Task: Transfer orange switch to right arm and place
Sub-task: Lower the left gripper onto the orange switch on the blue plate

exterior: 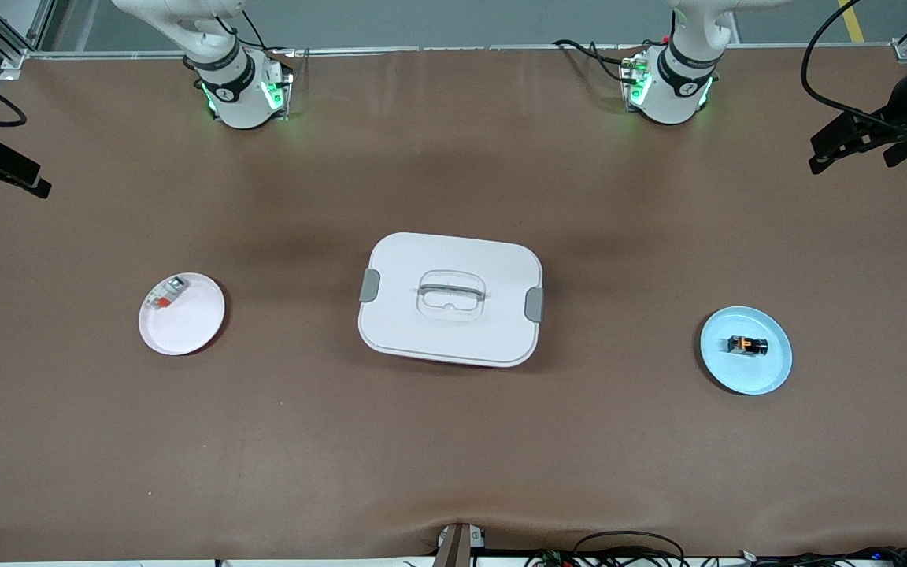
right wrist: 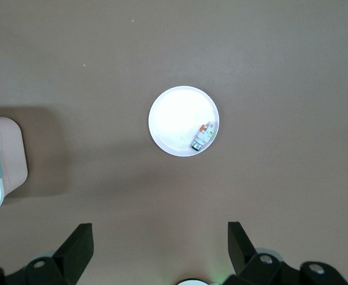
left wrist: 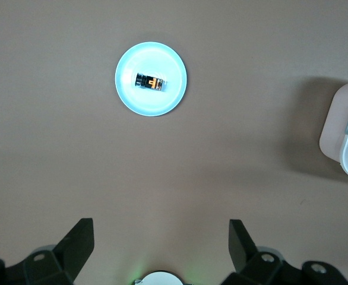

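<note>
Orange-banded and black, the orange switch (exterior: pixel 747 345) lies on a pale blue plate (exterior: pixel 772 374) toward the left arm's end of the brown table (exterior: pixel 453 441). Farther up, the left gripper (left wrist: pixel 161 240) and right gripper (right wrist: pixel 160 240) hover high over bare tabletop near their end edges, fingers spread wide, empty.

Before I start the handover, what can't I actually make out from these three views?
- Contents of the white lidded plastic box: its shut lid hides them in the front view; both wrist views cut the box off at an edge.
- Markings on the tiny black orange-banded switch on the light blue round plate: too small everywhere.
- Left hand and right hand: open, but each wrist view's edge cuts off the finger bases.
</note>
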Controlling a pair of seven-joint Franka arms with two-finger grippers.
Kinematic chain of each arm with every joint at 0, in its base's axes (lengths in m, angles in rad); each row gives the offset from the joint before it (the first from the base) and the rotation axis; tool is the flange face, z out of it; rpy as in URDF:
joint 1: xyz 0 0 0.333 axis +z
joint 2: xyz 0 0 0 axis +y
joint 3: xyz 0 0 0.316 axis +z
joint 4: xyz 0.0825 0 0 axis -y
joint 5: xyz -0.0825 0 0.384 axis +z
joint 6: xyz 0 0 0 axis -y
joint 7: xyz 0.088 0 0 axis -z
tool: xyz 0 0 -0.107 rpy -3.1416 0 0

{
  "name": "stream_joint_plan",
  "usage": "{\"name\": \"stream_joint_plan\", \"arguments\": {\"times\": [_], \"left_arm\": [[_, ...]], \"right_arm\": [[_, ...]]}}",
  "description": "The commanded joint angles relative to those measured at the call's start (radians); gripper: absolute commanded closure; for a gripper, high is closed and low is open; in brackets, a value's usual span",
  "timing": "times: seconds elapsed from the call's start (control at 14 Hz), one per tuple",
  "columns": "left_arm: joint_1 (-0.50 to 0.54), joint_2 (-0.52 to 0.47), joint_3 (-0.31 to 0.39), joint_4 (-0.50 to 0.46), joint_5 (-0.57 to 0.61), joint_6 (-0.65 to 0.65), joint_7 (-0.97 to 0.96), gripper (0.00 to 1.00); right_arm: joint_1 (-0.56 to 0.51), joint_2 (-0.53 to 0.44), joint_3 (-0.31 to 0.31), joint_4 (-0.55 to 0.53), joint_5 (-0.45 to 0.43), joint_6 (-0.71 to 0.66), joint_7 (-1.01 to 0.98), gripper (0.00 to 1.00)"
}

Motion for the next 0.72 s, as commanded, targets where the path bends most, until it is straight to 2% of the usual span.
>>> {"name": "stream_joint_plan", "arguments": {"times": [0.0,0.14,0.36,0.5,0.64], "left_arm": [[0.003,-0.017,0.002,-0.006,0.0,0.009,0.018,0.0],[0.005,-0.004,0.002,0.006,0.0,0.011,0.019,0.0],[0.008,0.099,0.005,0.032,0.001,0.038,0.03,0.0],[0.034,0.145,0.007,-0.006,0.061,0.127,0.053,0.0],[0.074,0.18,0.007,-0.096,0.08,0.278,0.085,0.0]], "right_arm": [[-0.019,0.009,0.014,0.024,-0.014,-0.012,0.006,0.0],[-0.018,0.009,0.014,0.024,-0.014,-0.012,0.006,0.0],[-0.019,0.009,0.014,0.024,-0.014,-0.012,0.006,0.0],[-0.019,0.009,0.014,0.024,-0.014,-0.012,0.006,0.0],[-0.018,0.009,0.014,0.024,-0.014,-0.012,0.006,0.0]]}}
